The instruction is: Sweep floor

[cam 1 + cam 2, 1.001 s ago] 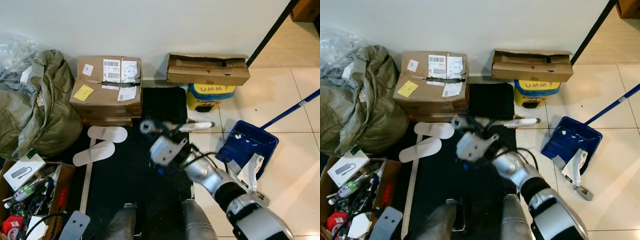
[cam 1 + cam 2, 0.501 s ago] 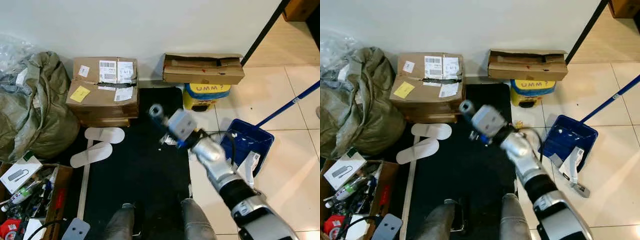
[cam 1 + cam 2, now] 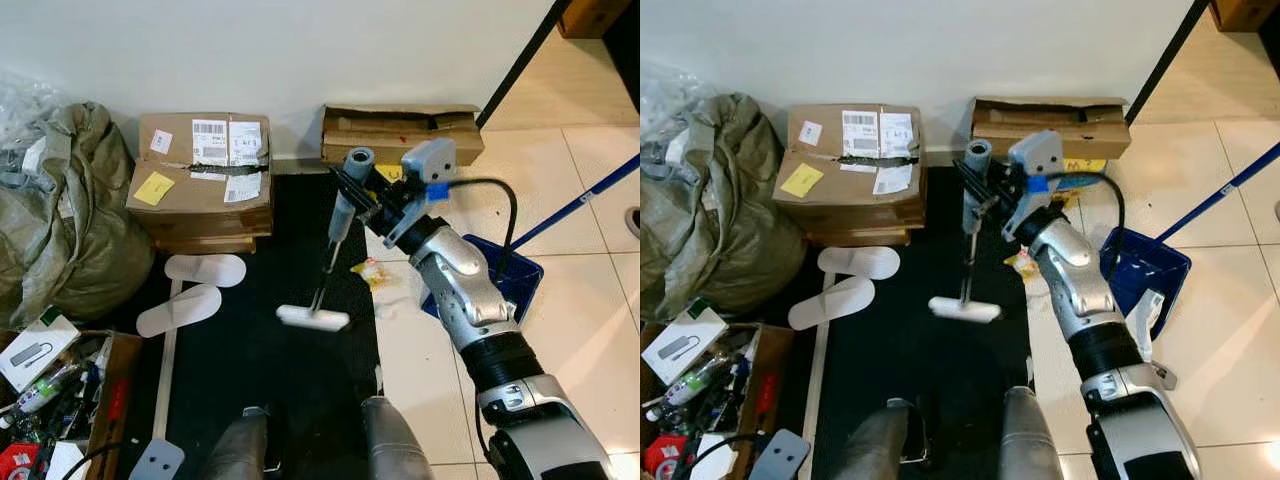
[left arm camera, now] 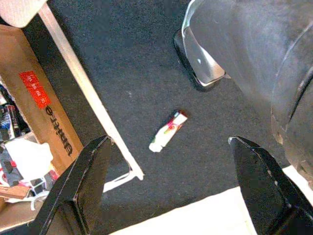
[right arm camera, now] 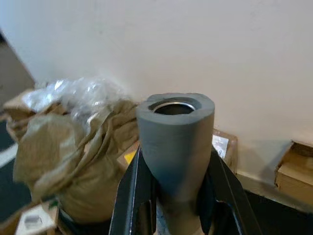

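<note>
Right gripper [image 3: 352,196] raised over the black mat [image 3: 260,350], its two black fingers [image 5: 132,196] clamped on either side of the grey foam grip of a small broom [image 3: 335,245]. The grip stands up between the fingers and past their tips, its hollow top end showing. Below the fingers a thin shaft runs down to the broom's white head [image 3: 313,318], which sits over the mat, well away from the fingertips; contact with the mat cannot be told.

Crumpled yellow-and-white litter [image 3: 368,272] lies at the mat's edge on the tiled floor [image 3: 590,320], below the gripper and beside the broom shaft. A blue dustpan [image 3: 520,285] with a long blue handle rests on the tiles behind the right forearm, on the far side from the fingers.

Beyond the fingertips, by the white wall: a taped cardboard box [image 3: 200,180] with labels, and a bulging olive sack [image 3: 60,230]. A flat open carton [image 3: 400,133] lies against the wall just behind the gripper. Two white slippers [image 3: 195,290] lie on the mat in front of the taped box.

Left gripper [image 4: 171,191] hangs low over the mat, fingers spread wide with nothing between them. Past its tips lies a small tube [image 4: 168,131]; a pale strip [image 4: 88,98] and a brown box with a red label [image 4: 34,103] lie to one side.
</note>
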